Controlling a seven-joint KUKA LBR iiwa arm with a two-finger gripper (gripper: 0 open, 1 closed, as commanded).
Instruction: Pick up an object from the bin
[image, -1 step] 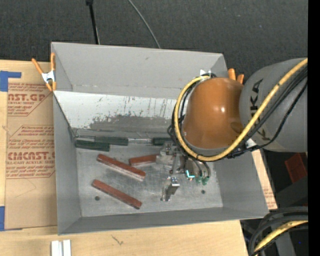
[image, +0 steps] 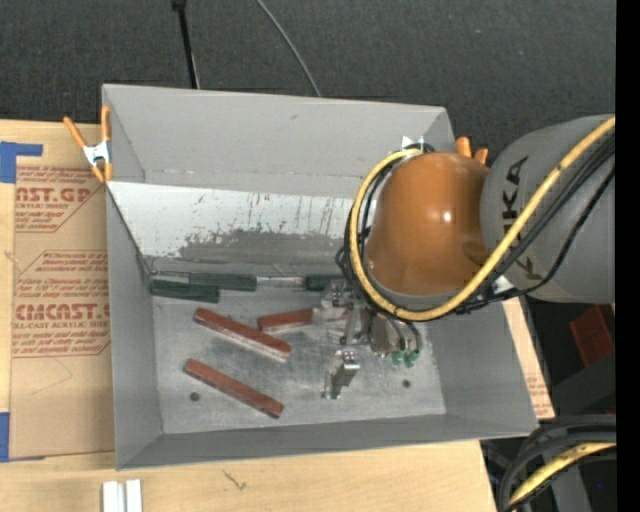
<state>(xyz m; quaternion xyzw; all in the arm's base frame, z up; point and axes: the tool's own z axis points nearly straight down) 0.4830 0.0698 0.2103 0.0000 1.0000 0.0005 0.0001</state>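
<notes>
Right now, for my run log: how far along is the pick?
Done: the gripper is down near the floor of the bin, right of three reddish-brown bars. In hand: nothing visibly held. Left: grasp and lift one; the bars and the dark green sticks by the back wall all lie on the floor.

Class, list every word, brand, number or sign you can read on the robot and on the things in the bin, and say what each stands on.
"KA": black letters on the arm's grey casing, beside a yellow cable.
Brown strips, dark bar, bin: no writing to be seen.
</notes>
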